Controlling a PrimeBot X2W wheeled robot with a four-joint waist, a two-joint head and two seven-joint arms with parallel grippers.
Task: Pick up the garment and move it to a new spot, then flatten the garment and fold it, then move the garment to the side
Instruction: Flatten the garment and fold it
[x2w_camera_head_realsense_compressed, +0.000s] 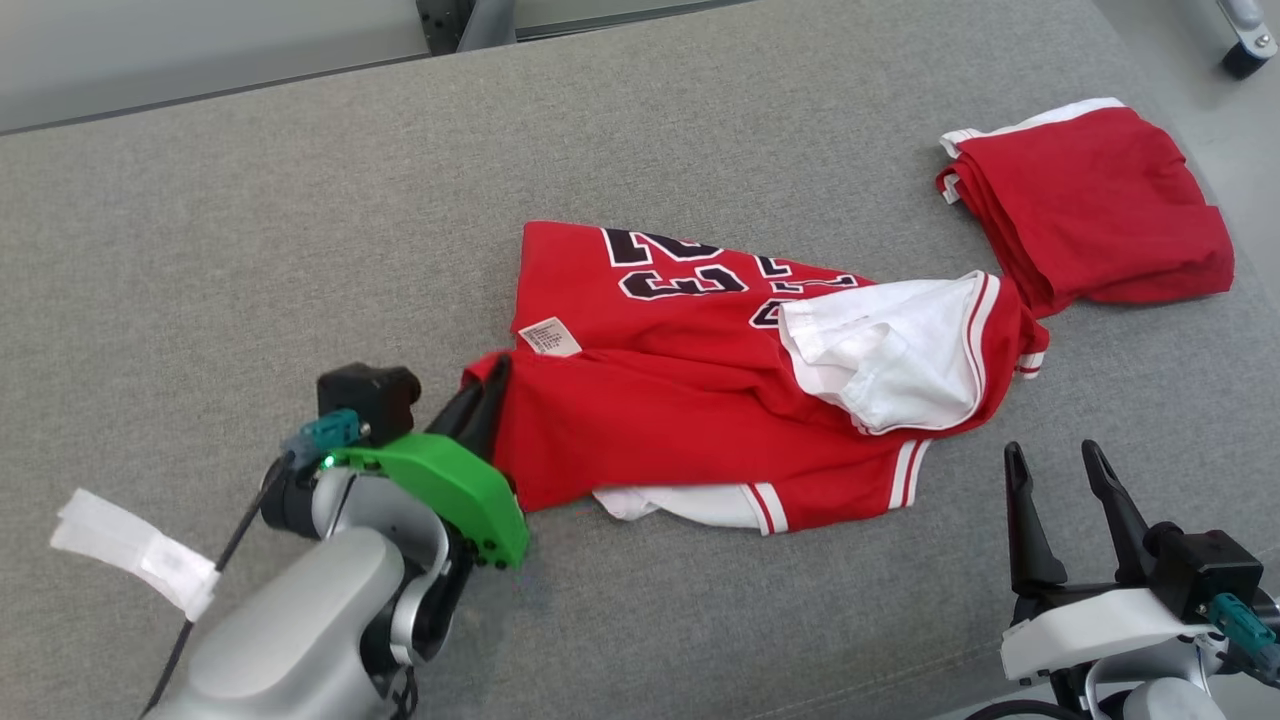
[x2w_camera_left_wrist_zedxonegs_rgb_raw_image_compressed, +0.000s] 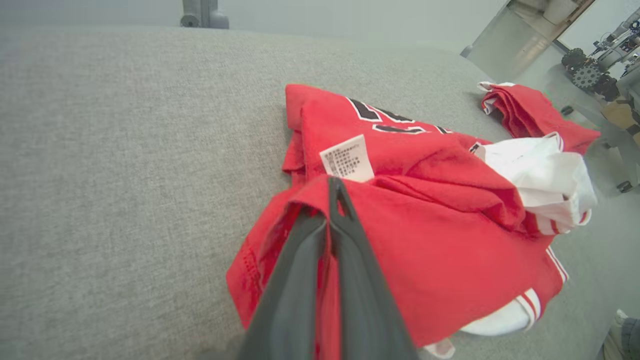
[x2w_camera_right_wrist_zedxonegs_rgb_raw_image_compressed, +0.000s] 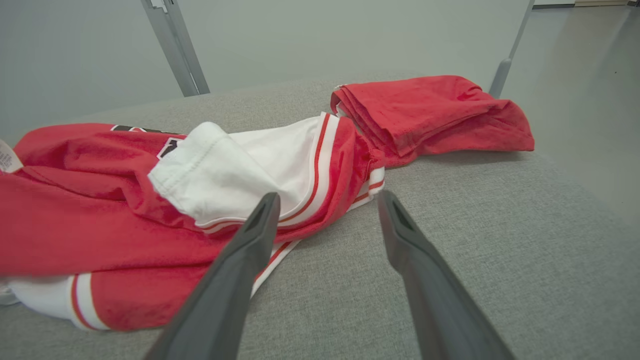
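From the head view, your left hand (x2w_camera_head_realsense_compressed: 497, 372) is pressed together on the left end of the jersey (x2w_camera_head_realsense_compressed: 680, 400), pinching a red fold just below the label (x2w_camera_head_realsense_compressed: 548, 337). The jersey lies crumpled near the middle of the bench (x2w_camera_head_realsense_compressed: 250, 250). Its long axis runs left to right, with white lining turned out at the right end. Your right hand (x2w_camera_head_realsense_compressed: 1053, 455) is spread and empty by the near right corner, with its fingers pointing at the far edge. The striped hem lies just beyond it and to its left. A folded red piece (x2w_camera_head_realsense_compressed: 1100, 200) sits toward the far right corner, close against the jersey's right end. Whether they touch, I cannot tell.

In the left wrist view, the two fingers meet at the tips with red cloth bunched around them, so the pinch looks real. The rest of the jersey (x2w_camera_left_wrist_zedxonegs_rgb_raw_image_compressed: 425, 240) trails away to the right of the grip, toward the folded piece (x2w_camera_left_wrist_zedxonegs_rgb_raw_image_compressed: 530, 112).

In the right wrist view, the fingers stand wide apart over bare bench (x2w_camera_right_wrist_zedxonegs_rgb_raw_image_compressed: 500, 250). The jersey (x2w_camera_right_wrist_zedxonegs_rgb_raw_image_compressed: 75, 225) lies ahead and to the left, with the white lining nearest the left finger.

The move turns on that axis. The left arm holds one end and the right is nearer the other — a lift from the left alone would likely drag the far end away from the folded piece.
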